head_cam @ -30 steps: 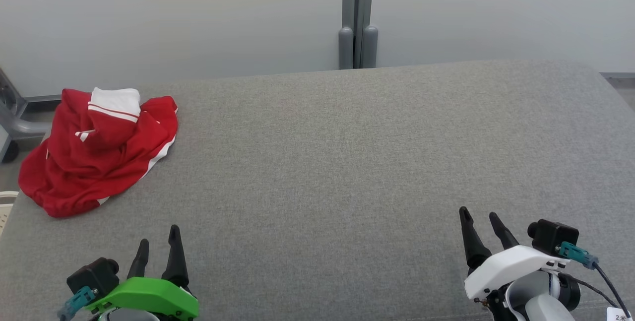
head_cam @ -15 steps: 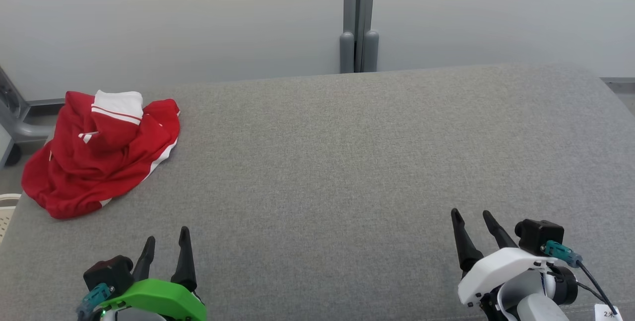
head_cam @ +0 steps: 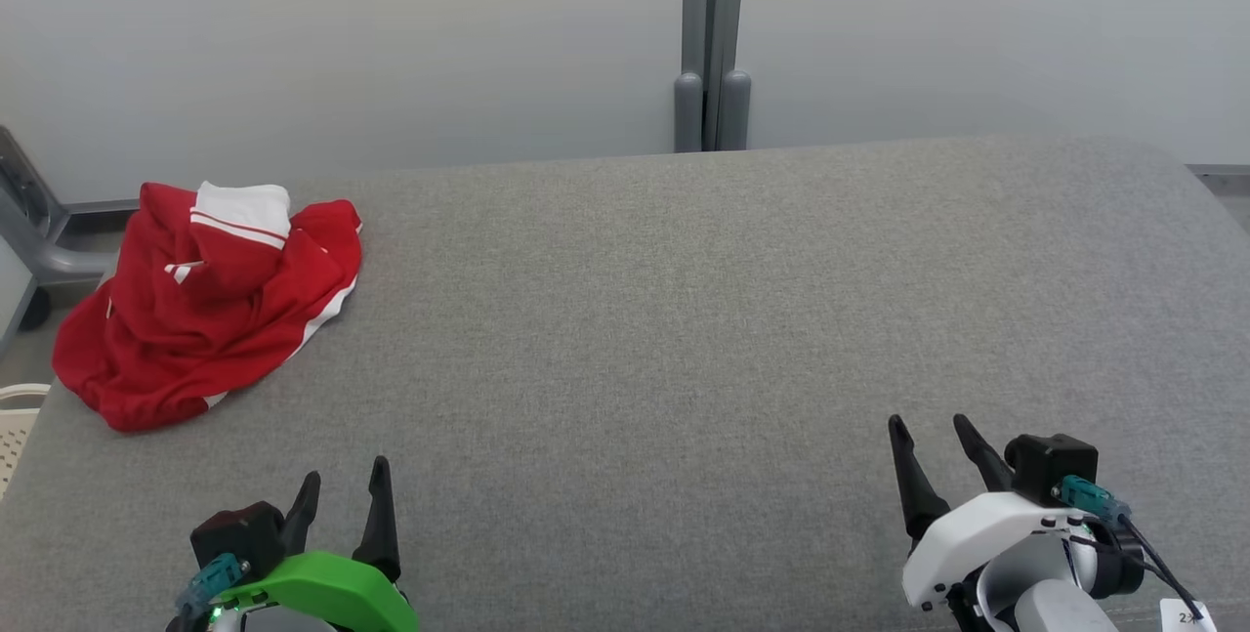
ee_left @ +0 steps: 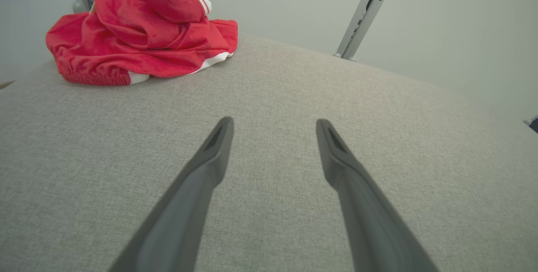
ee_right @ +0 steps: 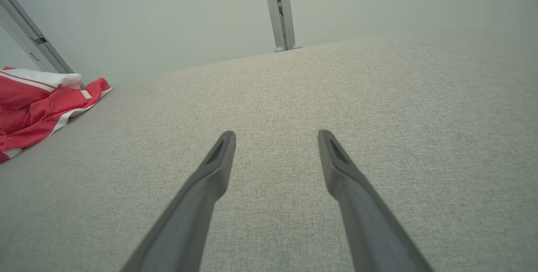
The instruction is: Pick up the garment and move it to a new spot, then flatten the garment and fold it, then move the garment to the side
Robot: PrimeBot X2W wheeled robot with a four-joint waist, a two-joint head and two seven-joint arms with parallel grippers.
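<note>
Garment: a red garment (head_cam: 205,310) with white stripes and a white band, crumpled in a loose heap, unfolded.
Garment place: upper left of the head view, on the grey fabric surface (head_cam: 684,319) near its far left corner, reaching that surface's left edge. It sits at the upper left of the left wrist view and at the left edge of the right wrist view.
Left claw: the left gripper (head_cam: 346,470), with a green housing, is at the lower left of the head view. Its two dark fingers are spread apart with nothing between them, and it is well apart from the garment.
Right claw: the right gripper (head_cam: 928,421), with a white housing, is at the lower right. Its fingers are likewise parted and hold nothing, over bare fabric.
Surface: plain grey weave that spans most of the frame.
Background: a pale wall with a grey metal post (head_cam: 711,26) at top centre.
Left edge: a grey frame leg (head_cam: 39,231) beyond the garment.
</note>
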